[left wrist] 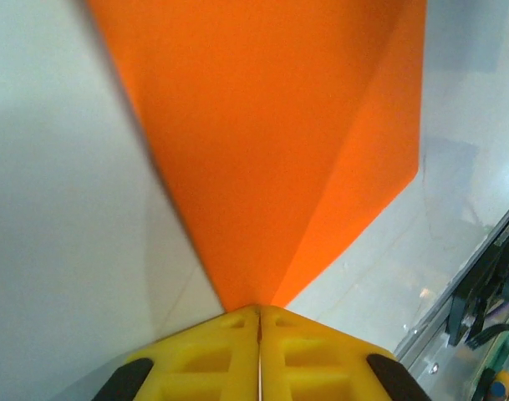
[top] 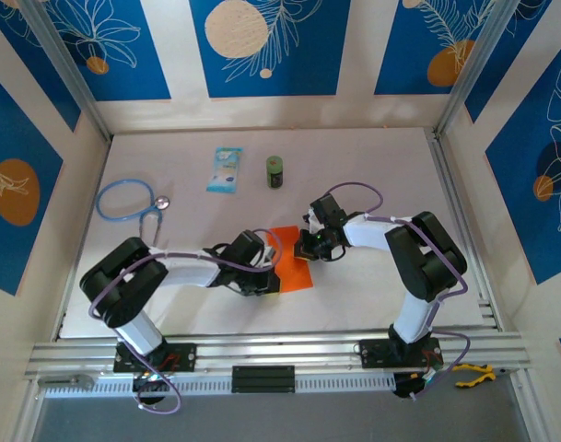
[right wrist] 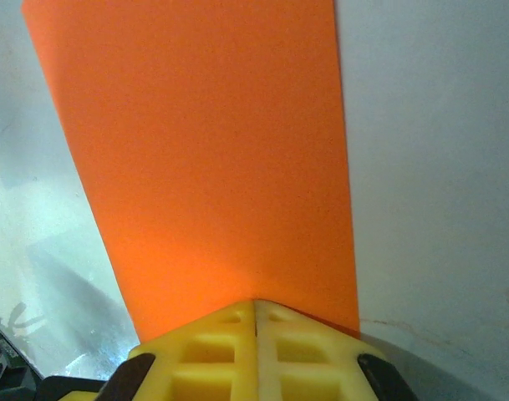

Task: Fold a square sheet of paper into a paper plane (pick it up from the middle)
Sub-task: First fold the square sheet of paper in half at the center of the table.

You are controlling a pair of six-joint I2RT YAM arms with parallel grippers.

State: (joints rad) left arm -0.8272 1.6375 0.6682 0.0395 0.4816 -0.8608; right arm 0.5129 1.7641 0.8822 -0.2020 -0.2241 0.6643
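The square sheet of paper (top: 291, 259) is bright orange and lies at the table's middle between my two grippers. In the left wrist view the sheet (left wrist: 271, 142) has a crease, with a lighter flap on the right, and narrows to a corner that ends in the shut yellow fingertips of my left gripper (left wrist: 259, 311). My left gripper (top: 273, 269) is at the sheet's near-left side. My right gripper (top: 308, 247) is at its far-right side. In the right wrist view the sheet (right wrist: 204, 159) spreads flat, and my right gripper (right wrist: 255, 302) is shut with its tips over the paper. A paper plane is out of view.
A light-blue packet (top: 225, 169) and a small green can (top: 275, 171) stand at the back of the white table (top: 372, 166). A blue stethoscope (top: 125, 199) lies at the left. A yellow-handled tool (top: 472, 373) rests on the front rail at the right.
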